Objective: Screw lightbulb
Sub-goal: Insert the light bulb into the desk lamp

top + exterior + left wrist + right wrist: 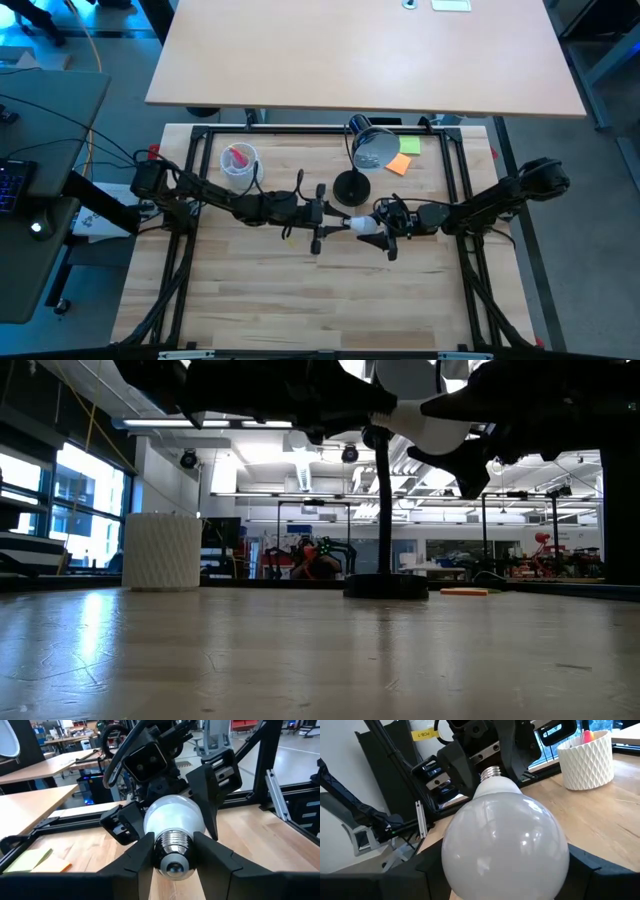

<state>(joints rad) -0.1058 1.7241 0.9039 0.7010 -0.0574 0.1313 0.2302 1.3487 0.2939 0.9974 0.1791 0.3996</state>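
White frosted lightbulb (366, 226) held in mid-air between both grippers, above the wooden table (300, 300), just in front of the black desk lamp (352, 186).

Glass globe clamped between the wide-set fingers of the right gripper (385, 228); silvery screw base (172, 851) pinched on both sides by the left gripper (335, 226), fingers (135, 857) pressed against the threads. White ribbed cup (238, 165) well apart on the left side, near the table's far edge.

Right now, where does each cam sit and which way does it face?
High: overhead, straight down; both arms, lightbulb between them.
Low: table height, level across; lamp base, arms above.
Left wrist: on left arm, left end effector at the bulb's screw base.
Right wrist: on right arm, facing the bulb's globe.
Shared: both wrists see the bulb.
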